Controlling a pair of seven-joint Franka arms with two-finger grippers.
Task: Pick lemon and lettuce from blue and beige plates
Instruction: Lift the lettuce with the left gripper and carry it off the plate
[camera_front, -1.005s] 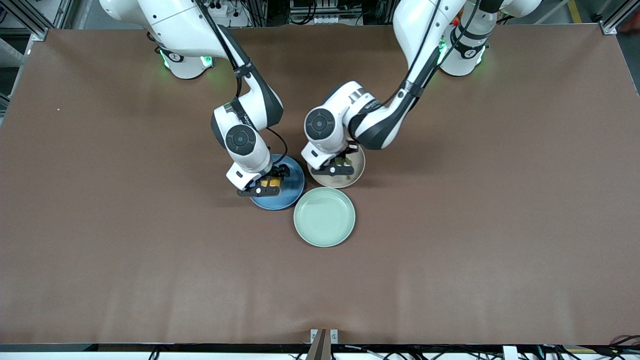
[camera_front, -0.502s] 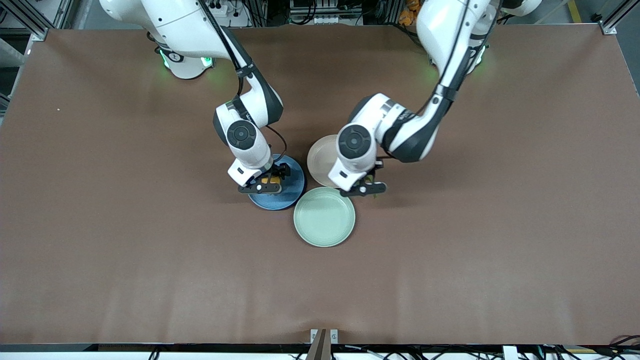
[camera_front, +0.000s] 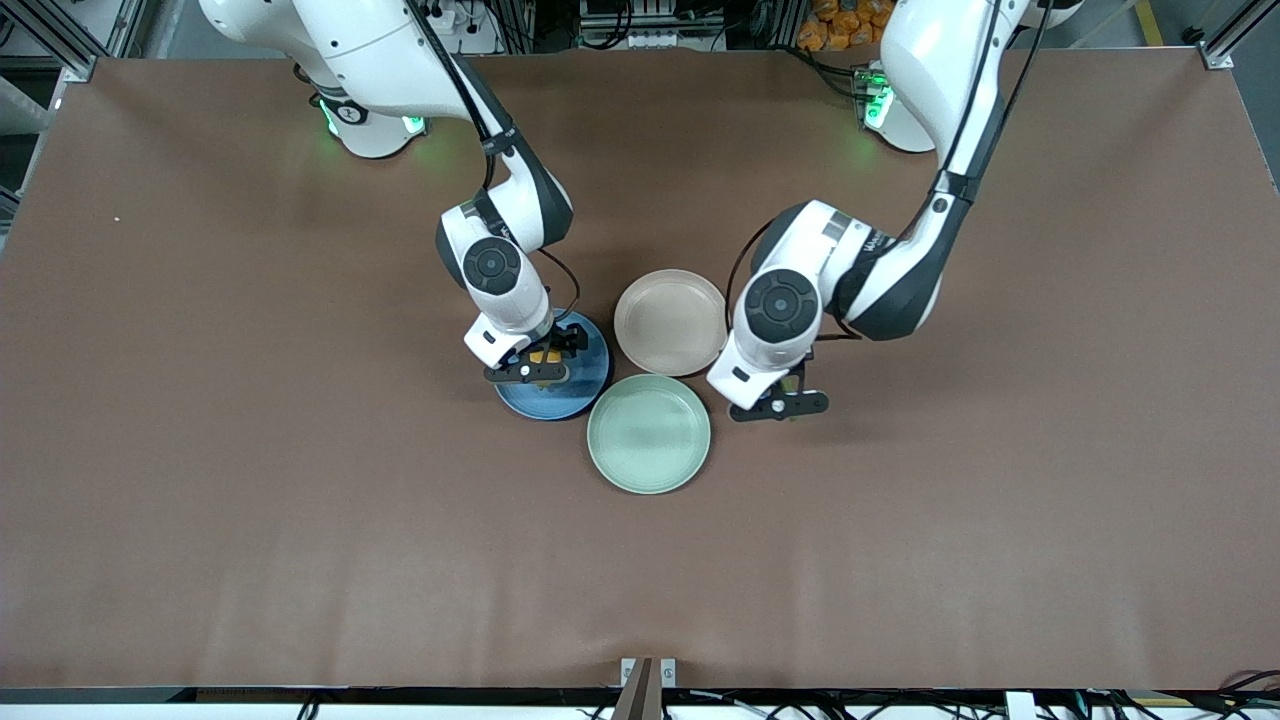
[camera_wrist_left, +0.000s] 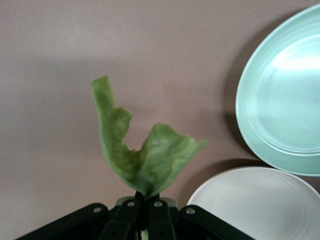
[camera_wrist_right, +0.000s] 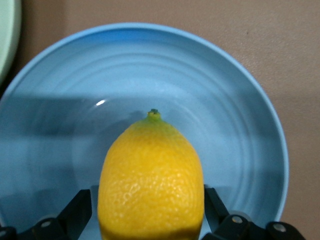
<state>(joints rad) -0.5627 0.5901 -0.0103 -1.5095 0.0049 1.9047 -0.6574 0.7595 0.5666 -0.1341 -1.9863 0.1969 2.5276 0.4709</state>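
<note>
The yellow lemon (camera_wrist_right: 150, 175) lies on the blue plate (camera_wrist_right: 150, 65), and its stem end points away from the wrist. My right gripper (camera_wrist_right: 148, 200) is open, with one finger on each side of the lemon and a sliver of plate showing beside one finger. In the front view that gripper (camera_front: 535, 372) is low over the blue plate (camera_front: 588, 385). My left gripper (camera_wrist_left: 145, 199) is shut on the stalk end of the green lettuce (camera_wrist_left: 145, 160). It hangs over bare table (camera_front: 785, 405) beside the bare beige plate (camera_front: 670, 322), toward the left arm's end.
A pale mint-green plate (camera_front: 649, 433) with nothing on it sits nearer the front camera, touching both other plates. In the left wrist view the mint plate (camera_wrist_left: 285, 90) and the beige plate's rim (camera_wrist_left: 260, 200) show beside the lettuce. Brown table lies all around.
My left gripper has lifted the lettuce off the beige plate and carried it toward the left arm's end, which uncovers that plate. My right gripper has shifted only slightly at the lemon.
</note>
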